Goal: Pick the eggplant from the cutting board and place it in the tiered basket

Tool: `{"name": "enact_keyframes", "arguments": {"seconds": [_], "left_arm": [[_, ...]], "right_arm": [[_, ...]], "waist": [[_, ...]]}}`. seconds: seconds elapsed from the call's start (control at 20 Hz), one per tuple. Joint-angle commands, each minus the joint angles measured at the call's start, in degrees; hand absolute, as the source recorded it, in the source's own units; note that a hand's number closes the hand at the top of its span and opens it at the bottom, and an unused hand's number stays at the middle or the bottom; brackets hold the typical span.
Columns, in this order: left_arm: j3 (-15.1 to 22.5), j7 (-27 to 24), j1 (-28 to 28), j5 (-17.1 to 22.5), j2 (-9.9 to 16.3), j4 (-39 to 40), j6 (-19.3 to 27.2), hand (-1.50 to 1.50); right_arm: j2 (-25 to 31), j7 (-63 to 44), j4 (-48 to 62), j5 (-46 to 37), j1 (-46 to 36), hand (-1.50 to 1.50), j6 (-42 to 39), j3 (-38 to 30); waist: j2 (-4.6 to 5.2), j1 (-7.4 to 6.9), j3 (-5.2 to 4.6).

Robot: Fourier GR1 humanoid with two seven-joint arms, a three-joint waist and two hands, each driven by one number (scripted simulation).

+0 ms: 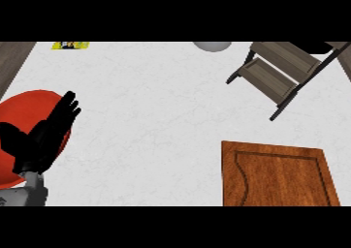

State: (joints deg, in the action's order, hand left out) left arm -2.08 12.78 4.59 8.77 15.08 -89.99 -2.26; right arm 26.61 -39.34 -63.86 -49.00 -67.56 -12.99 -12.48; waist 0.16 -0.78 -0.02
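Look at the left edge of the frame: your left hand stands there with straight fingers pointing up and the thumb spread to the side, holding nothing. It shows in front of a red plate that runs off the left edge, and a bit of grey forearm enters at the lower left corner. Your right hand is nowhere in the frame.

At the lower right lies the wooden board, flat on the white bench — its top shows only wood grain, and you won't find the eggplant on it or anywhere else in view, so I can't tell you where it is.

At the upper right stands the basket, a dark-framed rack with grey wooden tiers, well apart from the hand. A grey round object shows at the top edge — too cut off to name — and a small yellow item sits at the upper left
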Motion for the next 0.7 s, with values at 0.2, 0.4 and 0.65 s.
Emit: {"name": "enact_keyframes", "arguments": {"seconds": [0.2,0.4,0.65], "left_arm": [[0.0,-1.8,-2.1,-0.5,-0.7,-0.3,-1.0,0.00],[1.8,-0.5,-3.2,-2.0,-2.1,-2.5,-0.4,0.00],[-1.8,1.0,2.5,-0.2,-0.1,1.6,-1.7,0.00]], "right_arm": [[-0.1,8.6,8.7,-2.8,0.7,1.50,17.8,-2.5],[-1.7,9.9,17.1,-3.7,-4.2,-1.50,20.8,-1.7],[-0.1,13.9,21.6,-2.2,-6.1,-1.50,22.8,-3.4]], "waist": [[0.18,-0.53,0.01],[0.17,-0.86,0.01],[0.22,-0.38,0.01]]}}
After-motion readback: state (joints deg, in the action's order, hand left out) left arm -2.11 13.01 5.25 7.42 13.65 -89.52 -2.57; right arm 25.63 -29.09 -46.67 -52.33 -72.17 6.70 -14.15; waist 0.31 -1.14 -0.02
